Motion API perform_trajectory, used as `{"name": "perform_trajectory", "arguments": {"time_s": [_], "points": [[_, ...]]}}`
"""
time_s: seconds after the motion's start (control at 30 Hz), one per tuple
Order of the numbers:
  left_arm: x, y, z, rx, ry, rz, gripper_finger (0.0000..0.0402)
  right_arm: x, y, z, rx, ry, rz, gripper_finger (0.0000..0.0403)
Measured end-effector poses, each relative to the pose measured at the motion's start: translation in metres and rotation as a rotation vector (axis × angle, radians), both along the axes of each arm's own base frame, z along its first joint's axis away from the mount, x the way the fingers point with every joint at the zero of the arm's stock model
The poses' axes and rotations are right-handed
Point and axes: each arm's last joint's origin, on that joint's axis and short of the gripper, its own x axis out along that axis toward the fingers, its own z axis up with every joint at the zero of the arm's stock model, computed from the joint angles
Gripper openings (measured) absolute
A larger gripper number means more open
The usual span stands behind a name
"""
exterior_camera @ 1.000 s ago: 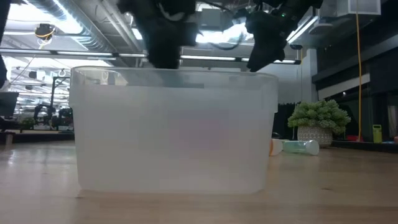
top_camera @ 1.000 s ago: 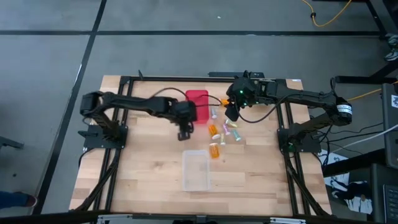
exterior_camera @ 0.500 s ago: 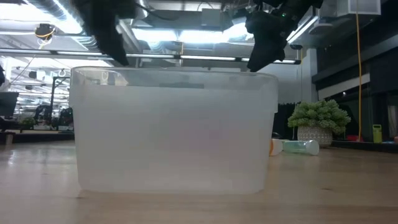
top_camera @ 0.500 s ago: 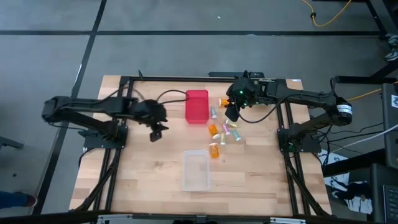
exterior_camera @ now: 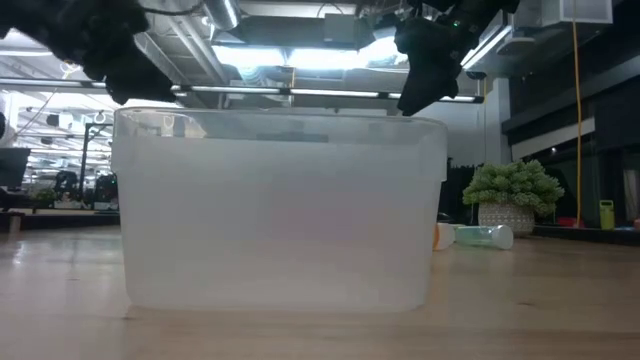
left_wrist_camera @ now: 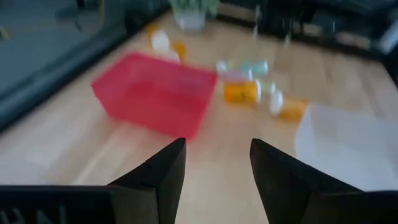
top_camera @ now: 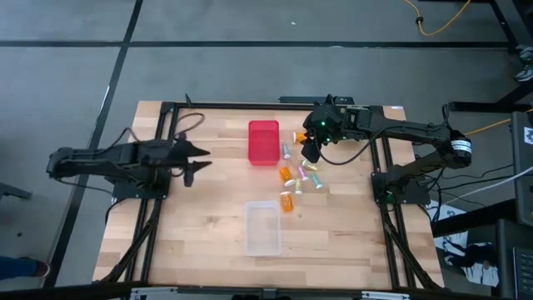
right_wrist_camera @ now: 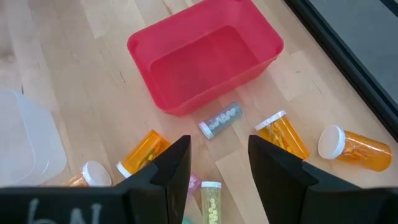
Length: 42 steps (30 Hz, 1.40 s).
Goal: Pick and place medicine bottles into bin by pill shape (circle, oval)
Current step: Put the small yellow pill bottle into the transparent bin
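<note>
Several medicine bottles [top_camera: 300, 173] lie on their sides on the table, to the right of a red bin [top_camera: 264, 142]; some are orange with white caps [right_wrist_camera: 144, 151], others small and clear [right_wrist_camera: 221, 119]. A clear bin [top_camera: 262, 227] stands nearer the front edge. My right gripper [top_camera: 311, 152] hovers open above the far end of the bottle cluster, and its own view [right_wrist_camera: 219, 155] shows it empty. My left gripper [top_camera: 198, 162] is open and empty over the table's left part, away from the bottles; it also shows in its wrist view [left_wrist_camera: 217, 155].
In the low view the clear bin [exterior_camera: 280, 210] fills the foreground. A green spiky ball plant [exterior_camera: 515, 195] in a white pot stands behind on the right, with a greenish bottle [exterior_camera: 485, 236] lying beside it. Black frame rails run along the table's left and right sides.
My left arm has drawn back quickly from beside the red bin toward the table's left edge, its gripper empty. My right gripper has kept still above the bottles. No bottle has moved.
</note>
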Motion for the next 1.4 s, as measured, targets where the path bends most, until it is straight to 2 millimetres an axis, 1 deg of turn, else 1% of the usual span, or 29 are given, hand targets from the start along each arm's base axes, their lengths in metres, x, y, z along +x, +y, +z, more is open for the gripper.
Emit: {"name": "perform_trajectory", "arguments": {"time_s": [0.07, 0.23, 0.47, 0.67, 0.73, 0.9, 1.03, 1.3, 1.4], "points": [[-0.006, 0.000, -0.006, 0.037, -0.077, -0.001, 0.0173, 0.000, 0.000, 0.000, 0.000, 0.000, 0.000, 0.0162], [-0.014, 0.000, -0.021, 0.117, -0.260, -0.018, 0.0173, 0.000, 0.000, 0.000, 0.000, 0.000, 0.000, 0.0162], [-0.019, -0.001, -0.041, 0.135, -0.347, -0.027, 0.0173, 0.000, 0.000, 0.000, 0.000, -0.001, 0.000, 0.0162], [-0.013, -0.001, -0.057, 0.136, -0.423, -0.047, 0.0173, 0.000, 0.000, 0.000, 0.000, -0.001, 0.000, 0.0162], [-0.012, -0.002, -0.061, 0.130, -0.423, -0.084, 0.0173, 0.000, 0.000, 0.000, 0.000, -0.001, -0.001, 0.0162], [-0.012, -0.005, -0.061, 0.120, -0.423, -0.158, 0.0173, 0.000, 0.000, 0.000, 0.000, -0.001, -0.001, 0.0162], [-0.011, -0.005, -0.064, 0.131, -0.384, -0.164, 0.0173, 0.000, 0.000, 0.000, 0.000, -0.001, -0.001, 0.0162], [-0.011, -0.004, -0.064, 0.133, -0.382, -0.162, 0.0173, 0.000, 0.000, 0.000, 0.000, -0.001, -0.001, 0.0162], [-0.011, -0.005, -0.064, 0.169, -0.374, -0.177, 0.0173, 0.000, 0.000, 0.000, 0.000, -0.001, -0.001, 0.0162]]}}
